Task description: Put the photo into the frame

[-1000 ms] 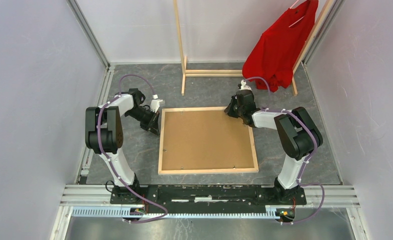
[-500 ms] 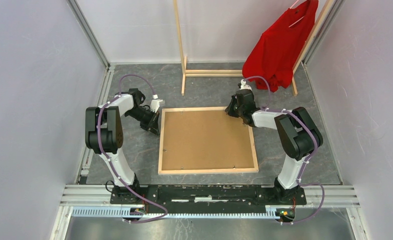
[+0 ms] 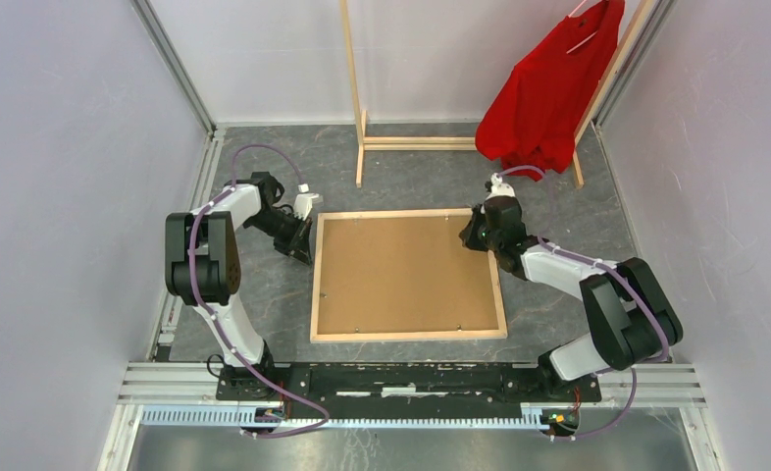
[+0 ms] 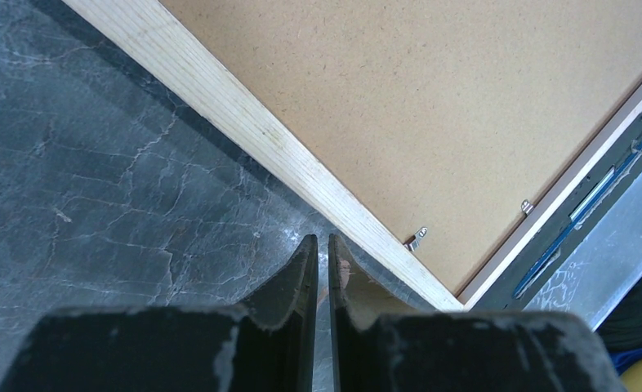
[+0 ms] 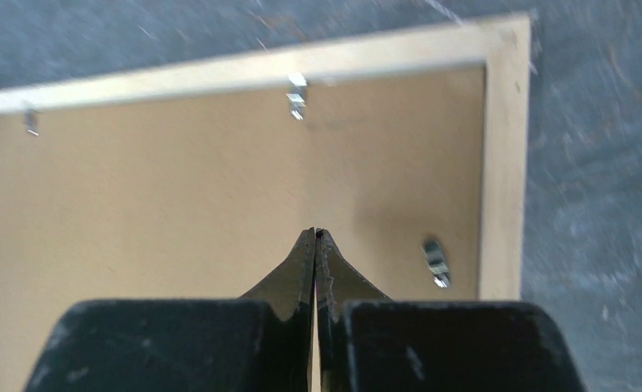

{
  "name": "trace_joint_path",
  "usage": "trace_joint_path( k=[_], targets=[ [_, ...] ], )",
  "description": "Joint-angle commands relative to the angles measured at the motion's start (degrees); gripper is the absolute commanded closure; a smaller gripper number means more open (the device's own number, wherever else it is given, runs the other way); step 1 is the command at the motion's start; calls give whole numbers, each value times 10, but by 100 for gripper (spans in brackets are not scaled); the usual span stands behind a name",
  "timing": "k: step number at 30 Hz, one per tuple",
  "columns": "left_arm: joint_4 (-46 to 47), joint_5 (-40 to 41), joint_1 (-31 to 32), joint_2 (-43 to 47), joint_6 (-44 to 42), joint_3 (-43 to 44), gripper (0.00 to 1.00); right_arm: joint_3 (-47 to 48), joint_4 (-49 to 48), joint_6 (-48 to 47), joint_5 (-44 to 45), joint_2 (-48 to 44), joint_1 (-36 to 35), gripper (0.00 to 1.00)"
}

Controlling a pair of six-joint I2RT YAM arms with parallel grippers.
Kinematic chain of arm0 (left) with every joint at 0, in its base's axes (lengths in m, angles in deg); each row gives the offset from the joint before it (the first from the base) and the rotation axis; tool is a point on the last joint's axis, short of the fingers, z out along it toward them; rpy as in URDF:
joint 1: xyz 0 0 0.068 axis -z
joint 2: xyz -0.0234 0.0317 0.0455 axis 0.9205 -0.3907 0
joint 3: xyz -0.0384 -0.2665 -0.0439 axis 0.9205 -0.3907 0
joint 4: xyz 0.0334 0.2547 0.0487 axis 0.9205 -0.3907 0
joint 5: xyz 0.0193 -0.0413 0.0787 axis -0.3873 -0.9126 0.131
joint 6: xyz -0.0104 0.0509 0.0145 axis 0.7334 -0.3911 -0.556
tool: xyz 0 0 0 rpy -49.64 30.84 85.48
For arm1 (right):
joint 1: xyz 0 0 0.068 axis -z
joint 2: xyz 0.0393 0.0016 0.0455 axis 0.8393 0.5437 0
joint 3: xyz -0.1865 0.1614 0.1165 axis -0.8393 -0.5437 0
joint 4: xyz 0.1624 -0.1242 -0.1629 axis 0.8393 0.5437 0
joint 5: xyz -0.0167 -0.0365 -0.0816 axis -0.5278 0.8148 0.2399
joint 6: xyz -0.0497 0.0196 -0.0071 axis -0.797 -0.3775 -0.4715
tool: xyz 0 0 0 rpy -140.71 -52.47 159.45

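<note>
The frame (image 3: 408, 335) lies face down in the middle of the table, its light wood back up. The photo (image 3: 401, 270) lies inside it, showing only its plain brown board back. My left gripper (image 3: 306, 254) is shut and empty, low over the table just outside the frame's left rail (image 4: 244, 122); its tips (image 4: 323, 238) are beside the wood. My right gripper (image 3: 470, 235) is shut and empty over the board near the frame's far right corner. In the right wrist view its tips (image 5: 315, 232) point at the board (image 5: 179, 204) inside the rail (image 5: 501, 163).
Small metal tabs sit along the frame's inner edge (image 5: 296, 94) (image 5: 436, 261) (image 4: 416, 238). A tall wooden clothes rack (image 3: 354, 98) with a red shirt (image 3: 548, 88) stands at the back. Grey walls close in the left and right sides.
My right arm has swung its elbow out to the right and its gripper has shifted a little right and nearer over the frame's corner. The left arm, frame and photo have not moved.
</note>
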Motion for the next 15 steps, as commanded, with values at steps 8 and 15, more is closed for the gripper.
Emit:
trace_joint_path(
  k=[8,15],
  targets=[
    [-7,-2,2,25,-26,8,84,-17,45,-31,41,-4,7,100],
    [-7,-2,2,23,-26,9,84,-15,53,-43,57,7,21,100]
  ],
)
